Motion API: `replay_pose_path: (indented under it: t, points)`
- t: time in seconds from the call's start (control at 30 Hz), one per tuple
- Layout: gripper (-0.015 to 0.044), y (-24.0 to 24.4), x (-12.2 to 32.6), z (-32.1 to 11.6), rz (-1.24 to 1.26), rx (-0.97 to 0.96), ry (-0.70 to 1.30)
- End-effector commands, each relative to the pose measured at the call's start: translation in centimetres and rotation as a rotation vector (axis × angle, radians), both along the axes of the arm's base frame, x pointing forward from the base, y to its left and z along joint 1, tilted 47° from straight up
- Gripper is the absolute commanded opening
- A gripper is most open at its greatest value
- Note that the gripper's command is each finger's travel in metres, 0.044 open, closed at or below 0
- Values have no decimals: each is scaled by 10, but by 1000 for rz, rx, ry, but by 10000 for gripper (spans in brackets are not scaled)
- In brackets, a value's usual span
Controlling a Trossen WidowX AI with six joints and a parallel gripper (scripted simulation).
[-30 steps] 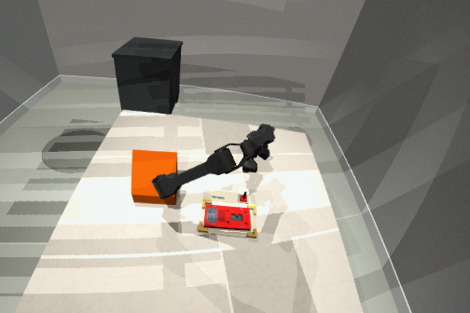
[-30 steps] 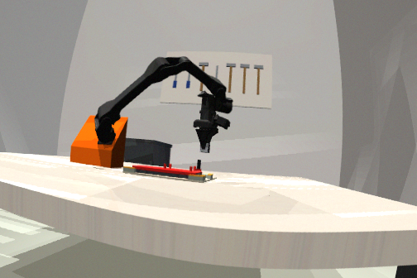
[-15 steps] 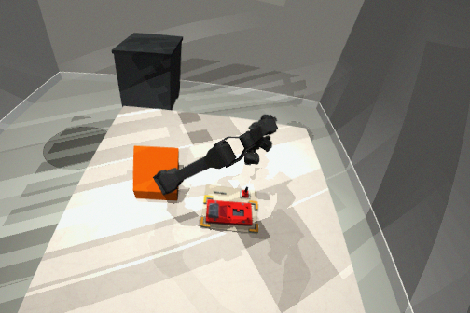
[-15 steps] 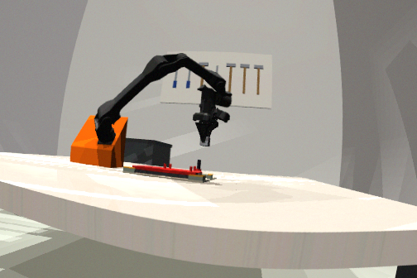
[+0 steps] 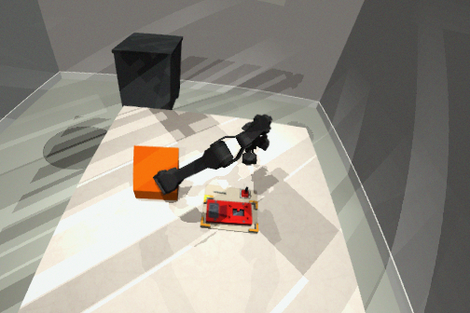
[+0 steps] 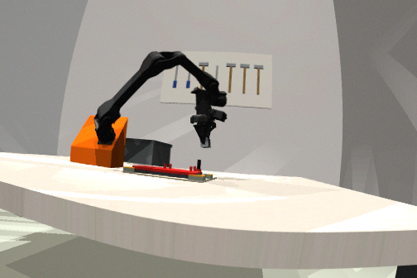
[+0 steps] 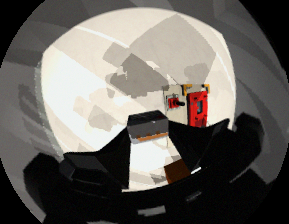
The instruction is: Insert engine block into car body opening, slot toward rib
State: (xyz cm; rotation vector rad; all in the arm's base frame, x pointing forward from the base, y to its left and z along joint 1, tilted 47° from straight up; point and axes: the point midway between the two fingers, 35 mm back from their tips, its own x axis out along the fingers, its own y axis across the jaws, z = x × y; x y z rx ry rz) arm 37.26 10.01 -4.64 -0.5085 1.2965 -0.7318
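Note:
My gripper is shut on the engine block, a dark grey block with an orange-brown strip along its lower edge in the wrist view. It hangs well above the table, past the fixture's back edge. The red car body lies flat on the pale fixture board. Its opening shows as a small greyish cut-out, with no block in it. The rib and the block's slot cannot be made out. In the top view the arm hides the fingertips.
A small red piece with a black upright peg stands on the board beside the car body. Orange-yellow corner brackets surround the body. The orange arm base is at the left. A dark cabinet stands behind the table.

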Motion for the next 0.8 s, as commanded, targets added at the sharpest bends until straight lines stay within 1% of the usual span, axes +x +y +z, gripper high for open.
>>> replay_pose_path:
  t: [0.0, 0.33, 0.53, 0.77]
  points:
    - [0, 0, -4, -1, 81, -23, -64]
    - [0, 1, -10, -11, 309, -71, -266]
    - [0, -3, -20, -8, 418, -116, -384]
    - [0, -4, -22, -7, 428, -123, -397]
